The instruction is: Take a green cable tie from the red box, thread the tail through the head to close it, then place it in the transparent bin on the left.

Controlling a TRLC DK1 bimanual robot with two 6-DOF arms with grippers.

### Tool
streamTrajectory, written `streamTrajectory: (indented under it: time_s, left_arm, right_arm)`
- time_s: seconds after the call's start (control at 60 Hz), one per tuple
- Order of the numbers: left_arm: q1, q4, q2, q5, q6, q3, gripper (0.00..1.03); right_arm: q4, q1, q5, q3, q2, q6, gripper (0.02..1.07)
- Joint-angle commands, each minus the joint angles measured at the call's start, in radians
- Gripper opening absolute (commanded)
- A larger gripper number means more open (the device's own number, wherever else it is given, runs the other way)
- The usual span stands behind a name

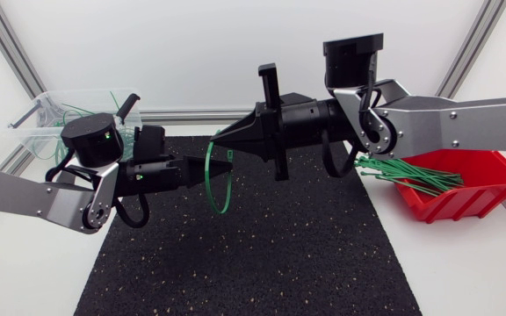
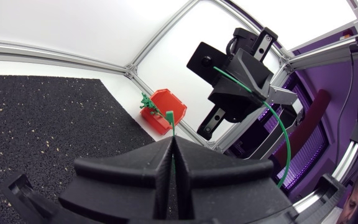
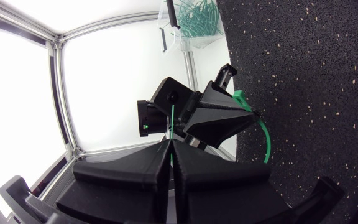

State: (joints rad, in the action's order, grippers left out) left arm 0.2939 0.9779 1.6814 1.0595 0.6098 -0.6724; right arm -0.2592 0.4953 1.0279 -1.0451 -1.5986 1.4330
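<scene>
While both claws are clenched on the same green cable tie, the weak spot, in our judgement, is the grip itself: each holds only a thin, slick strap between 2 broad wedge fingers. The left gripper and the right gripper meet almost tip to tip above the black mat. The tie bows out in a springy arc between them, hanging clear of the mat. Each wrist view shows a green strip clamped in the seam of its own closed fingers. If either arm twists or pulls, that stored bend could flick the strap free and drop it. We cannot tell whether the tail is through the head yet. In the right wrist view the head pokes out beside the left gripper's fingers, so a small misalignment could send the tail past the slot. The fingertips are so near each other that any further approach risks a knock.

The red box sits at our right, just off the mat's edge, with a stock of ties spilling over its rim toward the middle. The transparent bin stands at the far left behind the left arm and holds a loose tangle of ties, also green.
</scene>
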Motion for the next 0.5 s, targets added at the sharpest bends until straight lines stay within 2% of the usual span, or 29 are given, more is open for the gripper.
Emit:
streamTrajectory:
  time_s: [0.0,0.483]
  left_arm:
    - [0.010,0.015,-0.023,0.013,0.028,-0.009,0.03]
    - [-0.016,0.015,-0.012,-0.003,0.039,-0.032,0.03]
  right_arm:
    - [-0.005,-0.006,0.009,0.026,0.020,0.027,0.08]
    - [0.057,0.023,0.014,0.037,0.023,0.076,0.08]
